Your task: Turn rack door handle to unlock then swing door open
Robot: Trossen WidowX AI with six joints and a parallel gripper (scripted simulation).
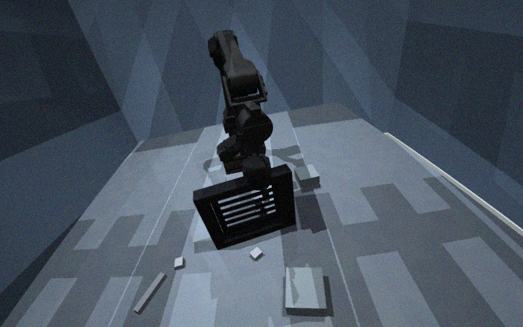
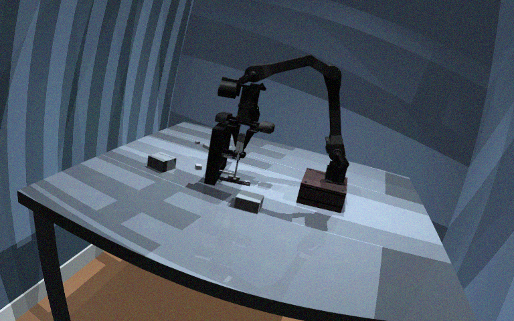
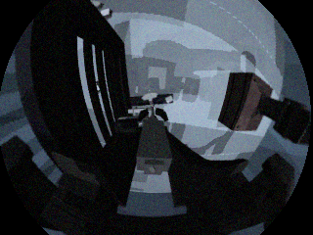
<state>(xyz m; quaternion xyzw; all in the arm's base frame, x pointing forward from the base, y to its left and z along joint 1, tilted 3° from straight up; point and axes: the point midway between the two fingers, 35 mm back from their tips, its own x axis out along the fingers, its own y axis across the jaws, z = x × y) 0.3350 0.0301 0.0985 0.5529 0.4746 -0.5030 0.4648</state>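
— Top view?
— Gripper (image 1: 263,185) (image 2: 240,142) (image 3: 153,132) above the slatted rack door (image 1: 246,206) (image 2: 217,155) (image 3: 73,73); grip hidden.
— Exterior?
— Jaws clamped on the upright handle (image 2: 239,145) (image 3: 156,139), just beside the door.
— Wrist?
— Handle between the fingers — keep squeezing, and turn about its own axis before any pull, I'd say.

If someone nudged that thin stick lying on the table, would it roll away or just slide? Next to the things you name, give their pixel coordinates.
The stick (image 1: 150,293) looks square-edged and lies flat, so it would probably slide or swivel rather than roll. Its straight, slender shape suggests something stiff and fairly light, though its material is hard to tell.
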